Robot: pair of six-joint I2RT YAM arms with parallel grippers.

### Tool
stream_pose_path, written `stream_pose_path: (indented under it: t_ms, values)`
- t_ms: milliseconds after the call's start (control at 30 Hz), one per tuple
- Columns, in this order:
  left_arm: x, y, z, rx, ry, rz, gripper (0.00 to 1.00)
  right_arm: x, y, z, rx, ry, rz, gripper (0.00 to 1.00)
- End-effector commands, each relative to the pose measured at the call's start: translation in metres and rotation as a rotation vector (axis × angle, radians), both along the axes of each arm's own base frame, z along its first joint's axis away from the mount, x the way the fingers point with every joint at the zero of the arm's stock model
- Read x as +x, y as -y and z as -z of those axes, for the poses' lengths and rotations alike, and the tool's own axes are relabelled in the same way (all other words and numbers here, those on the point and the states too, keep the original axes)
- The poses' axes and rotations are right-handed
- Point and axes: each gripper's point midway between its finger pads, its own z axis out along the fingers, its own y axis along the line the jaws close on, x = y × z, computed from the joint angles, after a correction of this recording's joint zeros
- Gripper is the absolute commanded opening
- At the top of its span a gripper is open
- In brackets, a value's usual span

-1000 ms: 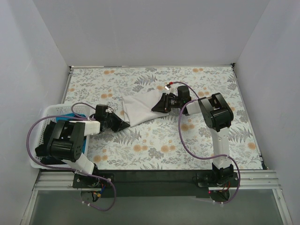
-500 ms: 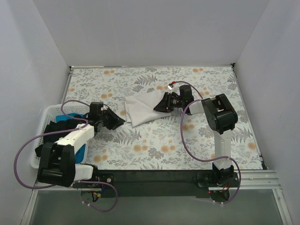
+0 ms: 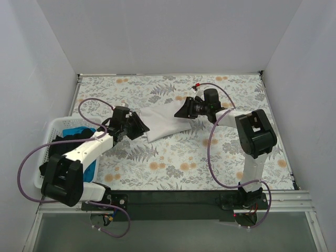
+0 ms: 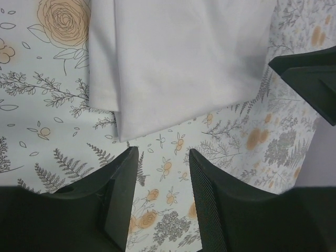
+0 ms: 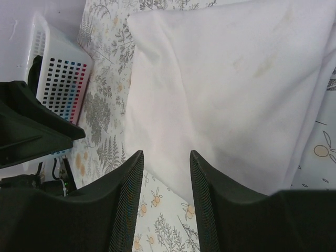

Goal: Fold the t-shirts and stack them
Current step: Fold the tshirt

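White shirt (image 3: 160, 122) is lying folded; left tool (image 3: 138, 126) and right tool (image 3: 181, 109) are hovering spread, empty; other shirts (image 3: 72, 137) are waiting in the basket (image 3: 54, 125).

Left gripper (image 3: 135, 126), right gripper (image 3: 185, 108): jaws parted, arms outstretched.

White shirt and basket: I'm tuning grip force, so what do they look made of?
White shirt: soft matte cloth, probably cotton knit; it lies in limp layers with gentle creases. Basket: stiff white plastic, smooth; moulded grid of slots in its wall.
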Motion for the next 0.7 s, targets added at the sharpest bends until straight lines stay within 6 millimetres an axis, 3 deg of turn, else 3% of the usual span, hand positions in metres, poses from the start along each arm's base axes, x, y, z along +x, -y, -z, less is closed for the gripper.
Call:
stream_pose_path:
  t_ms: [0, 100, 167, 333, 500, 667]
  values:
    - [0.013, 0.003, 0.000, 0.066, 0.020, 0.000, 0.42, 0.009, 0.004, -0.019, -0.041, 0.088, 0.019, 0.48]
    - [0.016, 0.011, 0.008, 0.079, -0.004, 0.022, 0.35, 0.002, 0.010, 0.001, -0.065, 0.039, 0.030, 0.46]
    - [0.014, 0.013, 0.010, 0.082, -0.007, 0.028, 0.33, -0.006, 0.020, 0.025, -0.092, -0.021, 0.051, 0.45]
    - [0.008, -0.004, 0.005, 0.144, 0.018, -0.003, 0.33, -0.010, 0.051, 0.059, -0.176, -0.087, 0.122, 0.43]
    - [0.006, -0.025, -0.005, 0.214, 0.074, -0.066, 0.33, -0.011, 0.056, 0.048, -0.211, -0.041, 0.109, 0.43]
    - [0.023, -0.021, -0.012, 0.220, 0.085, -0.077, 0.34, -0.009, 0.065, 0.018, -0.253, 0.037, 0.131, 0.45]
